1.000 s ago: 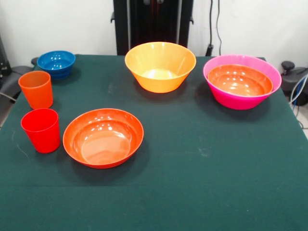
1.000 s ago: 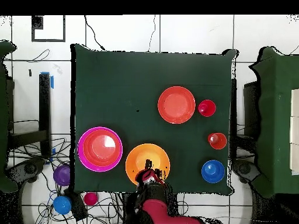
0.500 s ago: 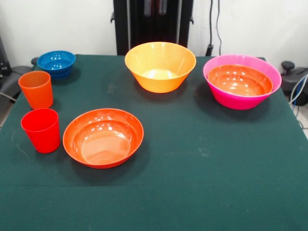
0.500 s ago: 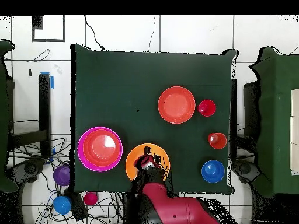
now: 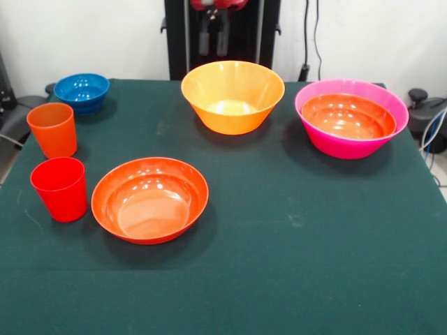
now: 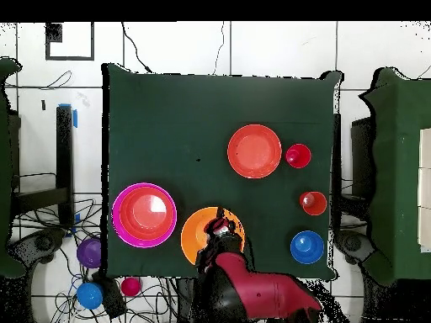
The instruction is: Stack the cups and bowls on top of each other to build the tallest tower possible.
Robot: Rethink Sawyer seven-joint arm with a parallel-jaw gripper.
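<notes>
front view: hand (image 5: 213,38) above yellow-orange bowl (image 5: 232,95), grip state unclear; nested bowls right on table (image 5: 293,230).

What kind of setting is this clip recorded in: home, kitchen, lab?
Most likely a robotics lab or test room, not a home. A green-clothed table stands on a white tiled floor with loose cables round it, a red robot arm is mounted at one edge, and plastic bowls are set out as props.
</notes>
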